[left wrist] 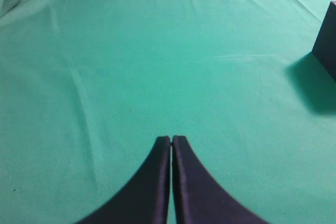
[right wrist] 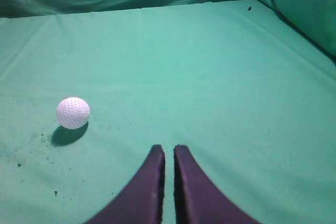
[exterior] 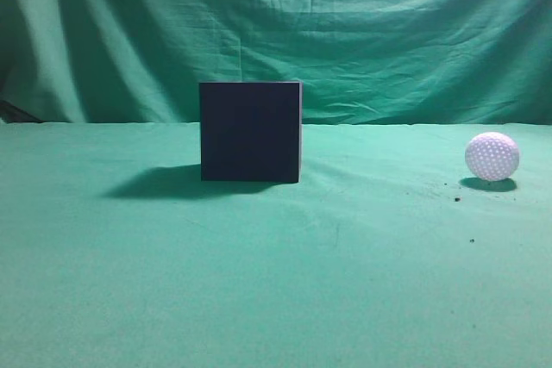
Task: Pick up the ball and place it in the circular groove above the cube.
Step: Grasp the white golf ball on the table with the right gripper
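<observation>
Two things rest on the wrinkled green cloth (exterior: 259, 282): a matte, sharp-edged dark cube (exterior: 250, 131) near the middle, and a white dimpled ball (exterior: 492, 156) well apart to its right, with dark specks (right wrist: 31, 150) scattered nearby. Nothing stands between them. The left gripper (left wrist: 171, 140) has its curved dark fingers pressed together over bare cloth; the right gripper (right wrist: 169, 149) shows a narrow slit, holding nothing, the ball ahead to its left.

Dim, green-tinted light falls from about two o'clock, and the cube (exterior: 250, 131) throws a long soft shadow toward eight o'clock. The ball (exterior: 492, 156) glows slightly overexposed; everything looks grainy and soft.
</observation>
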Action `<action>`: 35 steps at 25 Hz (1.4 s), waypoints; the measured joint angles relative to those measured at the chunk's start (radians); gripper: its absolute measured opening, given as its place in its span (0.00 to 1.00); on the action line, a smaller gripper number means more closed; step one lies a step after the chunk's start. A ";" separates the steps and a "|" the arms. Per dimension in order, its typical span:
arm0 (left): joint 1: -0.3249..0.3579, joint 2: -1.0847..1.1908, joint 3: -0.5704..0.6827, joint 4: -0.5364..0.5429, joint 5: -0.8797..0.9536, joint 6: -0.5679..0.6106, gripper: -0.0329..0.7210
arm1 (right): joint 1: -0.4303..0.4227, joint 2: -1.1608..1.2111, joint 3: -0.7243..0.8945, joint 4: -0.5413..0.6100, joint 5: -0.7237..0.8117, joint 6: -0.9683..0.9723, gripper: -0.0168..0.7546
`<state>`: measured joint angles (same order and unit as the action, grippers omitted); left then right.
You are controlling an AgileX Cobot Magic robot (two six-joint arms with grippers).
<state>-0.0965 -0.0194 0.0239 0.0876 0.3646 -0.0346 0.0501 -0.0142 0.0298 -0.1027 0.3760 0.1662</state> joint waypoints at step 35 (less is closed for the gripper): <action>0.000 0.000 0.000 0.000 0.000 0.000 0.04 | 0.000 0.002 -0.059 -0.018 -0.538 0.042 0.08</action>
<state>-0.0965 -0.0194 0.0239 0.0876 0.3646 -0.0346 0.0501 -0.0121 -0.0292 -0.1212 -0.1624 0.2083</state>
